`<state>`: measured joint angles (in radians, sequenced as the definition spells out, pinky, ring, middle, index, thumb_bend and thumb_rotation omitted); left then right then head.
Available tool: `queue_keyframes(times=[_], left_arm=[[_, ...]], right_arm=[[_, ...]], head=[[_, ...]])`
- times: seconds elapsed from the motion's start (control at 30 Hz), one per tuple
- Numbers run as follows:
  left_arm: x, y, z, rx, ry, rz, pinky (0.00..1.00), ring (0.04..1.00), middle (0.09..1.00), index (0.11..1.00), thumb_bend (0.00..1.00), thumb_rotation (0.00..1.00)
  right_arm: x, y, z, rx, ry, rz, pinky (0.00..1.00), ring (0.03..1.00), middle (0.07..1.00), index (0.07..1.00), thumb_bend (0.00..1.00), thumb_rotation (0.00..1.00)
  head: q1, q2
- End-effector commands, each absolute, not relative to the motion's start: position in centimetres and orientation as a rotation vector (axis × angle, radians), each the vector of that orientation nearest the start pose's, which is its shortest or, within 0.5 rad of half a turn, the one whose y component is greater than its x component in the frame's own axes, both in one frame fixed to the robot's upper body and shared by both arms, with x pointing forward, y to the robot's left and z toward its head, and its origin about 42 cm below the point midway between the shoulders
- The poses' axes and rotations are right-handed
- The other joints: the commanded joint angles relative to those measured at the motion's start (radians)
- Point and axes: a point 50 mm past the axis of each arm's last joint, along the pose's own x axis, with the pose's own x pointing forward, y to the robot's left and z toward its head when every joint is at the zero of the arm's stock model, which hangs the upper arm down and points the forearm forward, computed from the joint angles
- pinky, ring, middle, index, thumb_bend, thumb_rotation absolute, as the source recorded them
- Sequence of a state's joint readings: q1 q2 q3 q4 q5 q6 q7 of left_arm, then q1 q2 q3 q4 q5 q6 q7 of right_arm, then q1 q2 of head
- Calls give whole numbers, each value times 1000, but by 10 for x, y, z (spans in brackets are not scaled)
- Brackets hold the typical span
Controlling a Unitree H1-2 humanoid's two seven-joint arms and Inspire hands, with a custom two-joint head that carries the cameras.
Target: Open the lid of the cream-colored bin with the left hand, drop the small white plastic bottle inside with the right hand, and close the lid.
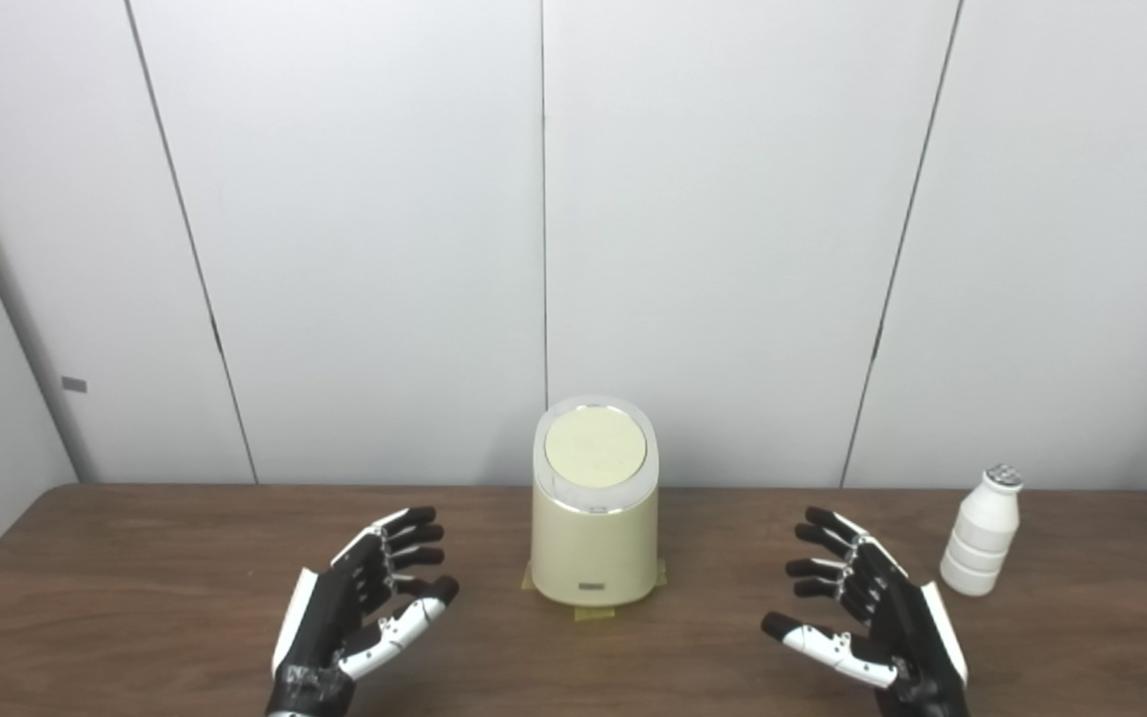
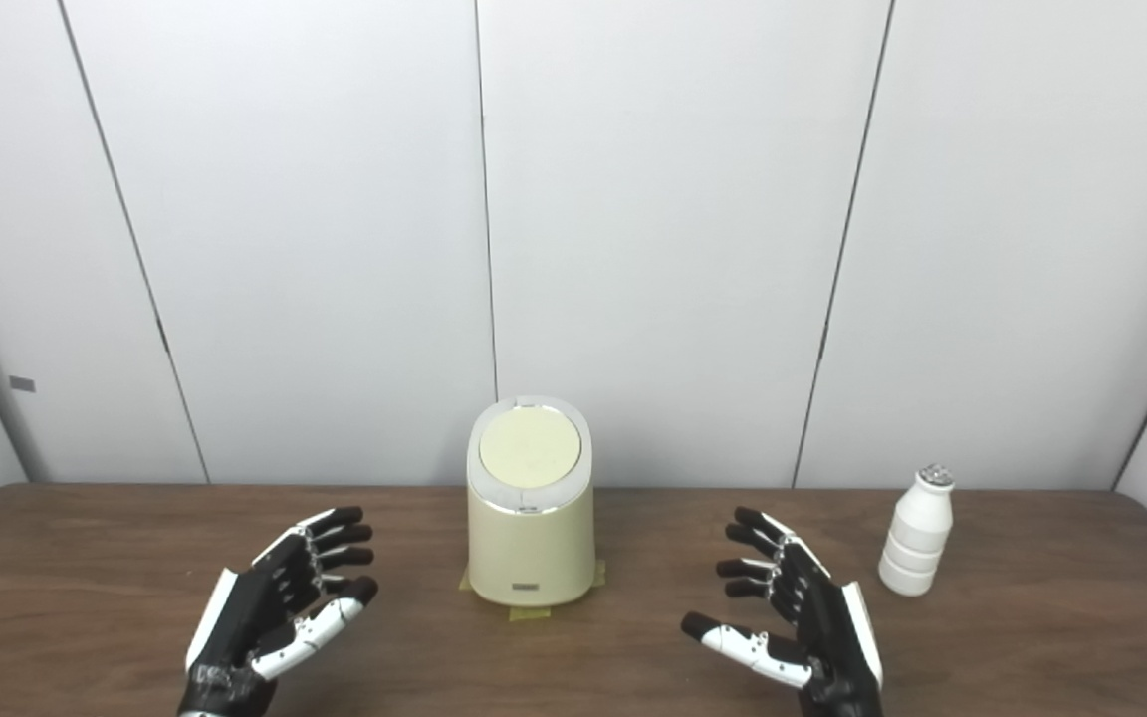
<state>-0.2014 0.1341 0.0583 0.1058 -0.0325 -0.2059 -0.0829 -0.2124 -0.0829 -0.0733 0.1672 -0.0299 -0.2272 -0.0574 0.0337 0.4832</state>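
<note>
The cream-colored bin (image 1: 593, 543) stands upright at the middle of the table, its round lid (image 1: 594, 448) shut. The small white plastic bottle (image 1: 982, 533) stands upright at the right, apart from the bin. My left hand (image 1: 359, 607) is open and empty, palm inward, to the left of the bin and nearer the front edge. My right hand (image 1: 862, 612) is open and empty to the right of the bin, left of and in front of the bottle. Neither hand touches anything.
The brown wooden table (image 1: 135, 578) runs across the view, with white wall panels (image 1: 733, 249) close behind it. Yellow tape (image 1: 593, 612) marks the bin's base.
</note>
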Motion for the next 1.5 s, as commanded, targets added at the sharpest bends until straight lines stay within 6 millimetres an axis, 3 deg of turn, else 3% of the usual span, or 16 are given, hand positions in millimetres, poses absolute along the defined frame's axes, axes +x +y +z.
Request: queue_keyframes(times=[0.0,0.53,0.73,0.93,1.23,1.47], left_arm=[[358,249,167,109,-379,-69,561,715,756,799,632,220],[359,248,166,110,-382,-70,570,711,758,796,643,239],[364,227,185,53,-391,-34,651,766,798,839,713,298],[382,215,212,83,-427,2,857,867,866,914,762,346],[413,202,240,159,-436,35,841,873,874,933,811,393],[445,180,259,255,-409,40,962,984,976,989,851,333]], right_arm=[[359,-245,155,-98,-363,-76,577,638,772,780,758,163],[358,-242,157,-87,-354,-78,583,639,770,778,744,129],[359,-247,153,-85,-343,-79,574,645,771,780,745,142],[360,-251,152,-114,-361,-76,594,662,774,778,727,153],[359,-251,149,-92,-354,-74,567,649,769,772,728,126],[359,-251,147,-103,-363,-70,575,656,773,776,707,115]], head=[[1,-1],[1,-8],[10,-19],[8,-26],[12,-29],[1,-36]])
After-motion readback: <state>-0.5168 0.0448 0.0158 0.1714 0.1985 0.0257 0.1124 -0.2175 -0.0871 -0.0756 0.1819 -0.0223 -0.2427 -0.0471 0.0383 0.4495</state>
